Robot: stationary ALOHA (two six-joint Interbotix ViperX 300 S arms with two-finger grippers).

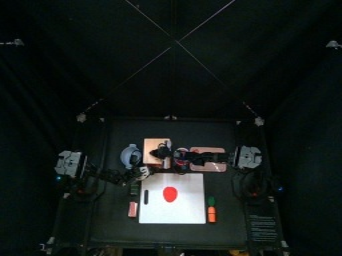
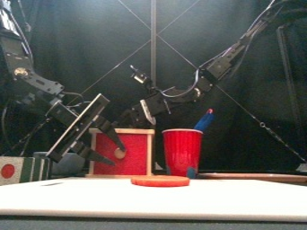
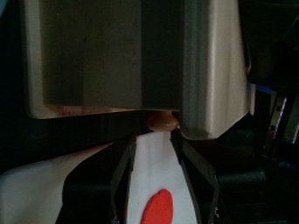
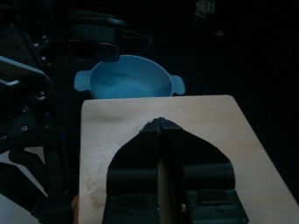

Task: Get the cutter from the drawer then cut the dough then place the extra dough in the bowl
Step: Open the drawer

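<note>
The pale wooden box with its red drawer front stands behind the white cutting board. A flat red dough disc lies on the board. My left gripper is at the drawer front, its jaws wide apart around the small knob. My right gripper is shut and sits over the box's top. The blue-grey bowl is left of the box. No cutter shows in any view.
A red cup holding a blue toy knife stands right of the box. A small red toy lies left of the board, and an orange and green toy lies at the board's right edge.
</note>
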